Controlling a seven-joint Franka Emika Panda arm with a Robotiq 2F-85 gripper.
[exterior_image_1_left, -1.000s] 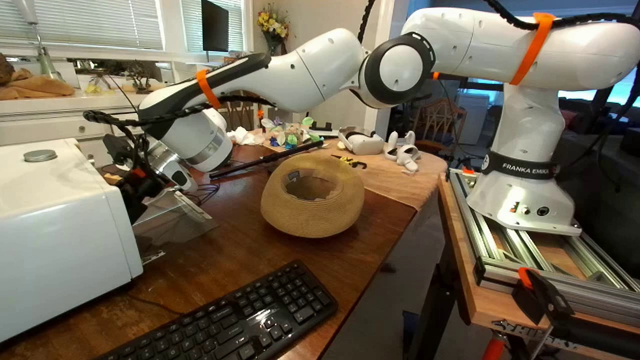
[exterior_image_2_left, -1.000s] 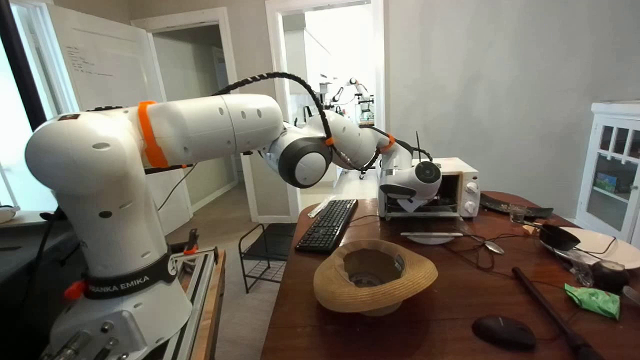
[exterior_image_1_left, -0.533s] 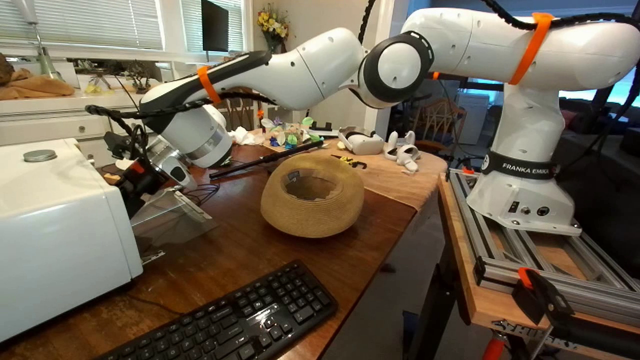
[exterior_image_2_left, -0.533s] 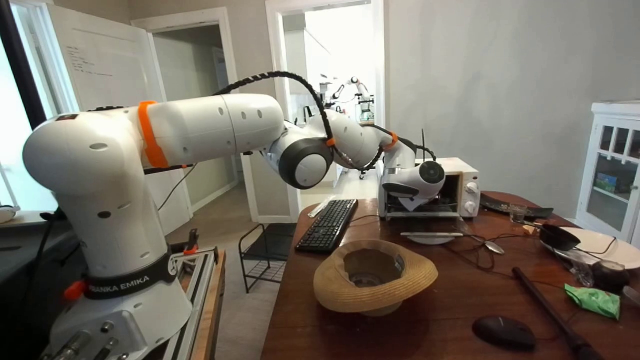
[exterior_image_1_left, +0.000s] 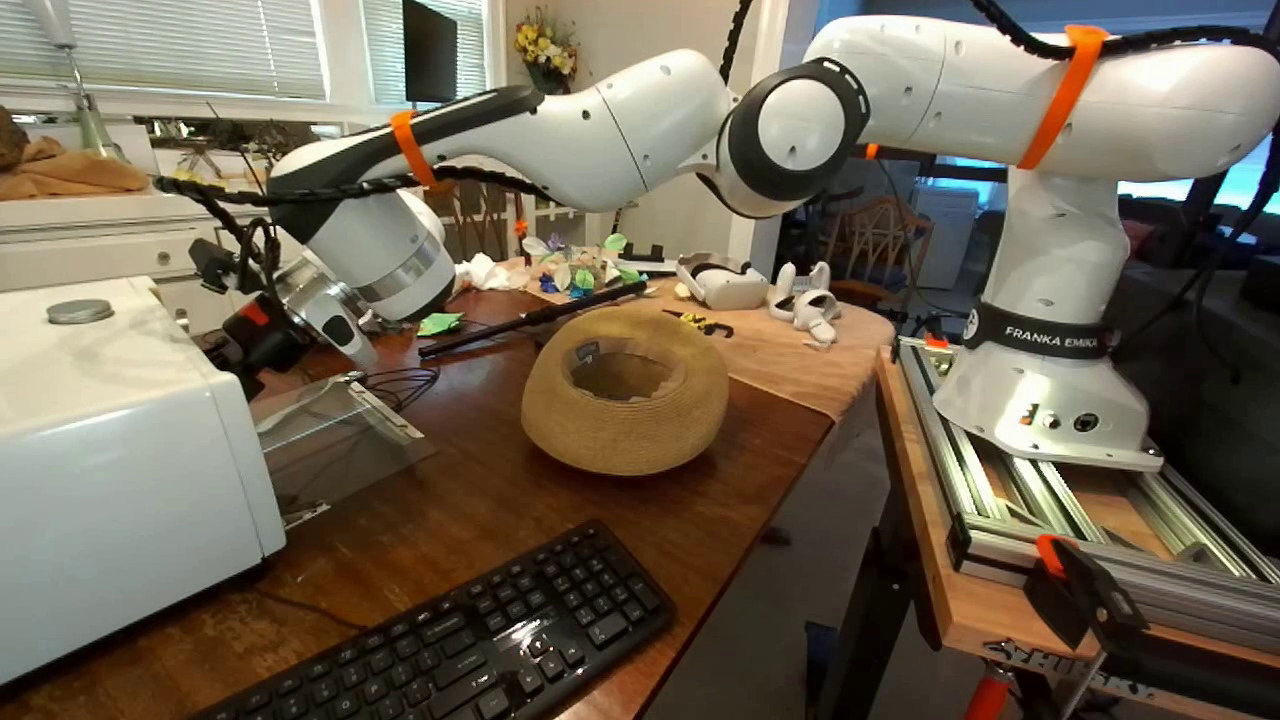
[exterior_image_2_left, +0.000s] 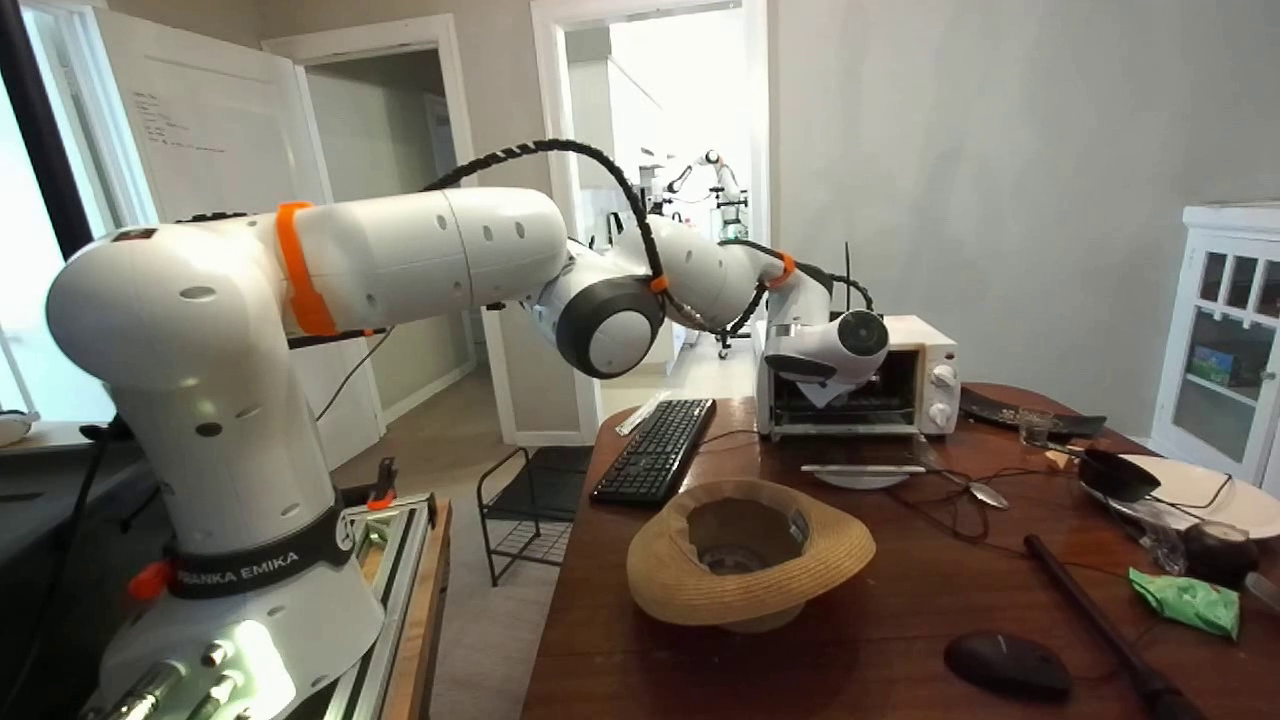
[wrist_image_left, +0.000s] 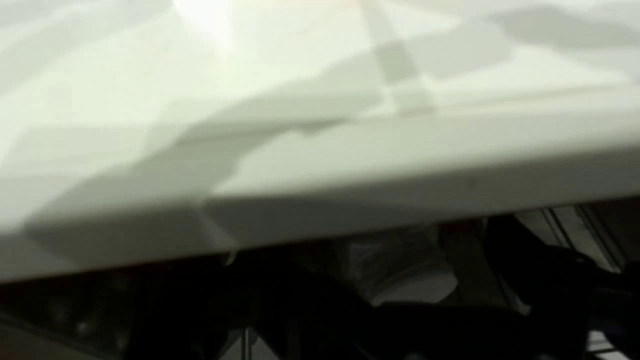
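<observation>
A white toaster oven's (exterior_image_1_left: 110, 440) roof (wrist_image_left: 300, 75) bars entry from above, while its mouth (exterior_image_2_left: 903, 385) stands open over a lowered glass door (exterior_image_1_left: 345, 445). Bare tabletop (exterior_image_1_left: 470, 465) leaves a lane between that door and a straw hat (exterior_image_1_left: 625, 435); a black keyboard (exterior_image_1_left: 500, 635) crowds the stretch beside the oven.

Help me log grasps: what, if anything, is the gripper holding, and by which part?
Cannot be told: in an exterior view the toaster oven hides the end of the gripper; the wrist view shows a pale thing, but no clear grip.
</observation>
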